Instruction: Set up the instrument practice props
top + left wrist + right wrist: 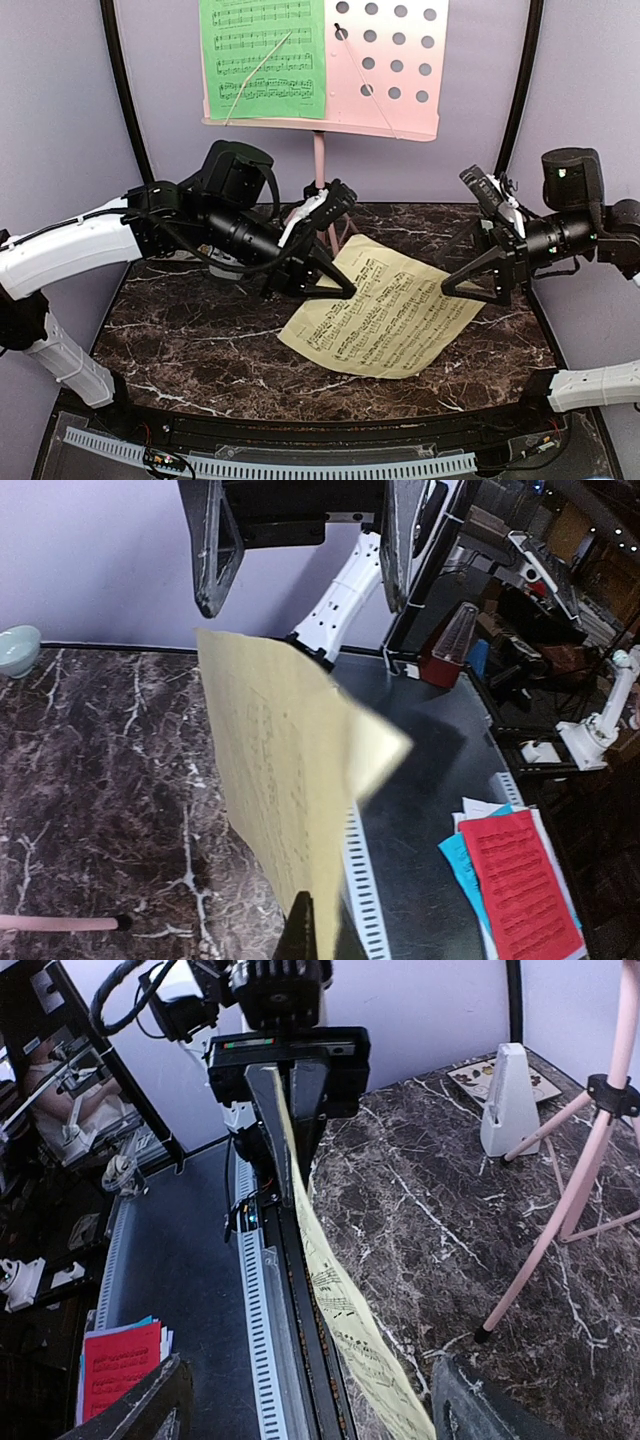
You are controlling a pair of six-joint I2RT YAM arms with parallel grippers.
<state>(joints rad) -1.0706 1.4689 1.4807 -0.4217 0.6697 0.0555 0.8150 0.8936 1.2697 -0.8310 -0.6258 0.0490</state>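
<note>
The pink music stand (400,70) is at the back centre, with the green page (262,55) on the left half of its desk. My left gripper (343,288) is shut on the middle of one edge of the pale-yellow page (385,305) and holds it off the marble table; the pinch shows in the left wrist view (325,935). My right gripper (455,287) is open wide at the page's opposite edge. In the right wrist view the page (345,1310) runs edge-on between its spread fingers (310,1392). The grey-white metronome (505,1100) stands by the stand's legs (560,1200).
A flower-patterned card (480,1075) lies behind the metronome. A pale-green bowl (18,648) sits by the wall. A stand leg (55,922) lies low across the table. Red and blue papers (515,880) lie off the table's front edge, beyond a slotted white rail (270,465).
</note>
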